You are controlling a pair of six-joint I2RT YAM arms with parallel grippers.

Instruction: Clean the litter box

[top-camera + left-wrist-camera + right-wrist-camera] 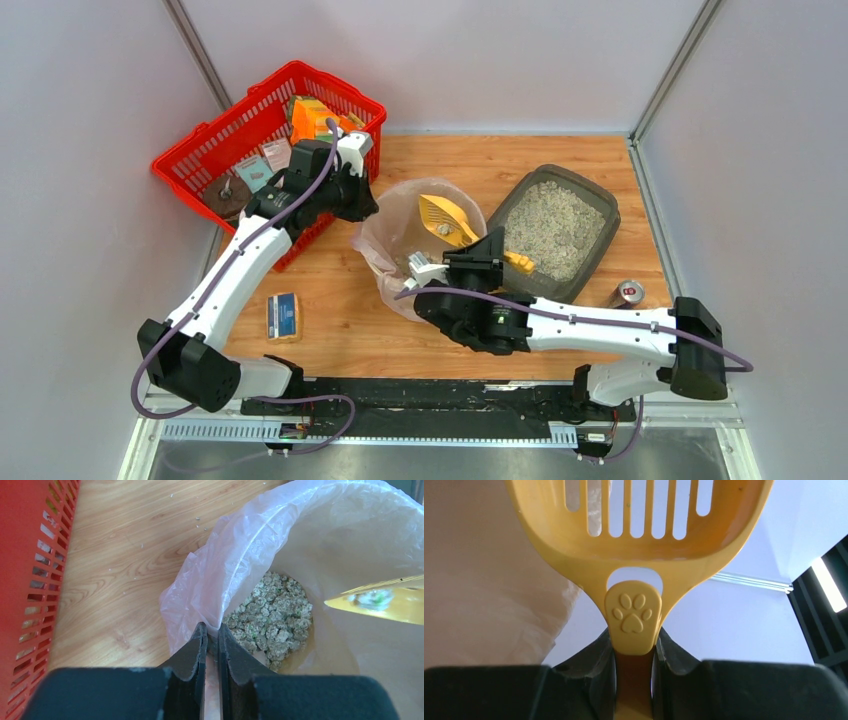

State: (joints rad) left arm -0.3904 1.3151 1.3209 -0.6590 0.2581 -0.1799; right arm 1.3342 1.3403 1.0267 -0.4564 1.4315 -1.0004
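Litter box (575,174) — far-right on table (340,310), just beside bin (392,262); near-left corner hidden behind right gripper (634,637) and scoop (445,220) handle. Set skew to table edges, one corner twd bin; long axis hard to judge. Right jaws clamped on scoop handle, blade over bin. Left gripper (212,630) closed on bag liner (200,590) at bin rim — clumps (272,615) inside. Wood-grain top w/ stray grains (199,519); pale walls. Red basket (225,115) far left, partly behind left arm.

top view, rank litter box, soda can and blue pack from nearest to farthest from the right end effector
1. litter box, right beside the right end effector holding the scoop
2. soda can, farther out on the right
3. blue pack, far across on the left
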